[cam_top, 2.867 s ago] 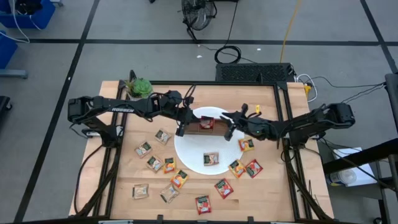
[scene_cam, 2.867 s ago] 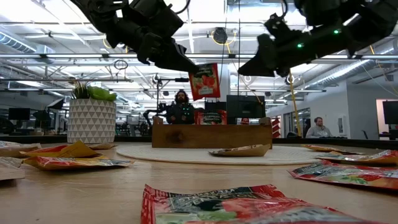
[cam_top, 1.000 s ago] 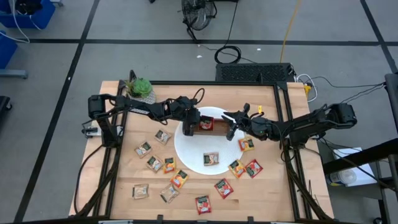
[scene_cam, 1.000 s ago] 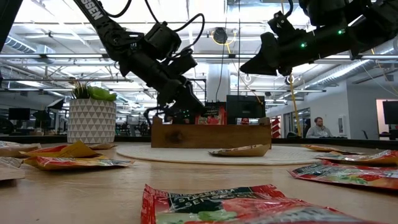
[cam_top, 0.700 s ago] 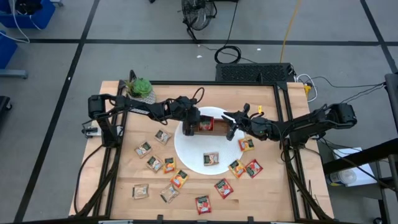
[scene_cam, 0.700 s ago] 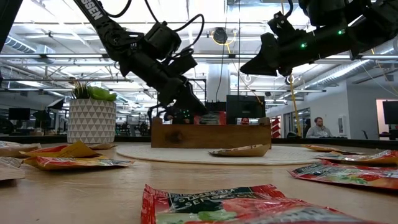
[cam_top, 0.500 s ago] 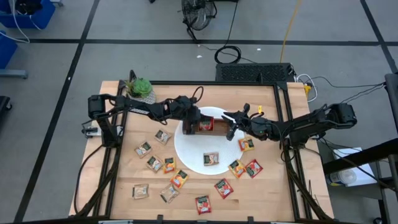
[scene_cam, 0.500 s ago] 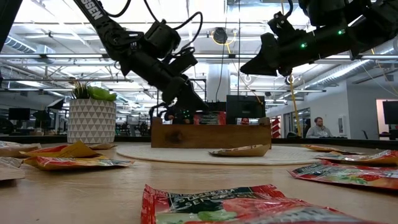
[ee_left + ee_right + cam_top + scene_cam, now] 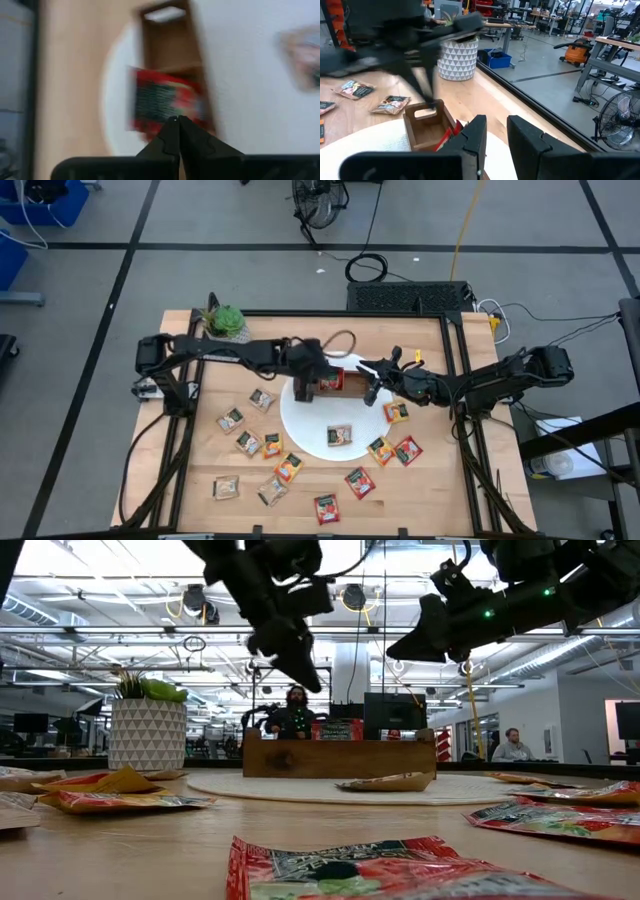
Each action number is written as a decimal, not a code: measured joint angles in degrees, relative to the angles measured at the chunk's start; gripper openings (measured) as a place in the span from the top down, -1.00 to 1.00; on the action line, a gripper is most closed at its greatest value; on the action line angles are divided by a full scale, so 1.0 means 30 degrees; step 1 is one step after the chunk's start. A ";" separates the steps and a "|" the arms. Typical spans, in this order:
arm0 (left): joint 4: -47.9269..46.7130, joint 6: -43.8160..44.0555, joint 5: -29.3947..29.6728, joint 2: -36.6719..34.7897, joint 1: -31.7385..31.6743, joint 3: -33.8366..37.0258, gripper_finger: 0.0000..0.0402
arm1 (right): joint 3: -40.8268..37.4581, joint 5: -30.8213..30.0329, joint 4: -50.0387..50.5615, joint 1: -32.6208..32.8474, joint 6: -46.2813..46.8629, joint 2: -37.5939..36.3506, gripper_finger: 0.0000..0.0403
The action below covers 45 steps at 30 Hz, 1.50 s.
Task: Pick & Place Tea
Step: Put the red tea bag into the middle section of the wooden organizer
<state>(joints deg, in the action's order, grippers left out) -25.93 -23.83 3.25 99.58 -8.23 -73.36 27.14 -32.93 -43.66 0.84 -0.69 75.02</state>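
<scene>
Jaws clenched and empty, left gripper [image 9: 303, 388] hovers over wooden tray [image 9: 331, 382] holding red sachet [image 9: 165, 102].

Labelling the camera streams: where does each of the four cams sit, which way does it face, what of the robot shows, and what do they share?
High: overhead, straight down on the table; both arms, left gripper, right gripper.
Low: table height, level towards the room; both arms drop in above the wooden tray.
Left wrist: on the left arm, looking down; shut jaws over a red tea sachet.
Right wrist: on the right arm, facing the planter; own jaws apart.
Shared: tray and white plate.
</scene>
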 joint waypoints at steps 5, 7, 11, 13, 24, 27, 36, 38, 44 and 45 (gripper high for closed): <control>0.0613 -0.0586 0.0037 0.0716 0.0540 -0.0266 0.98 | 0.0000 0.0007 0.0069 -0.0003 0.0000 0.0000 0.68; 0.1206 -0.0519 0.0012 0.1400 0.0527 -0.0262 0.99 | 0.0000 0.0030 0.0066 0.0001 0.0011 0.0000 0.68; 0.2223 -0.0509 -0.0019 0.2572 0.0400 -0.0269 0.99 | 0.0000 0.0058 0.0073 0.0001 0.0175 0.0000 0.68; 0.2252 -0.0506 -0.0071 0.3178 0.0372 -0.0286 0.99 | 0.0000 0.0058 0.0081 0.0008 0.0219 0.0000 0.68; 0.2083 -0.0151 -0.1080 0.4149 0.0376 -0.0400 0.99 | 0.0000 0.0050 0.0190 0.0008 0.0454 0.0000 0.68; 0.2029 -0.0009 -0.1090 0.4149 0.0302 -0.0400 0.99 | 0.0000 0.0050 0.0190 0.0008 0.0444 0.0000 0.68; 0.1666 0.0577 -0.1186 0.4149 -0.0322 -0.0400 0.99 | 0.0000 0.0029 0.0190 0.0008 0.0446 0.0000 0.68; 0.1624 0.0669 -0.1540 0.4149 -0.0460 -0.0400 0.99 | 0.0000 0.0022 0.0190 0.0008 0.0451 0.0000 0.68; 0.1653 0.0749 -0.2159 0.4149 -0.0470 -0.0393 0.99 | 0.0000 0.0014 0.0190 0.0008 0.0444 0.0000 0.68; 0.1653 0.0826 -0.2156 0.4149 -0.0421 -0.0393 0.99 | 0.0000 0.0014 0.0190 0.0008 0.0444 0.0000 0.68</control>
<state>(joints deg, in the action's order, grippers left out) -20.97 -21.35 -3.21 112.03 -9.49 -74.54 27.14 -32.88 -43.09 0.86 0.64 75.02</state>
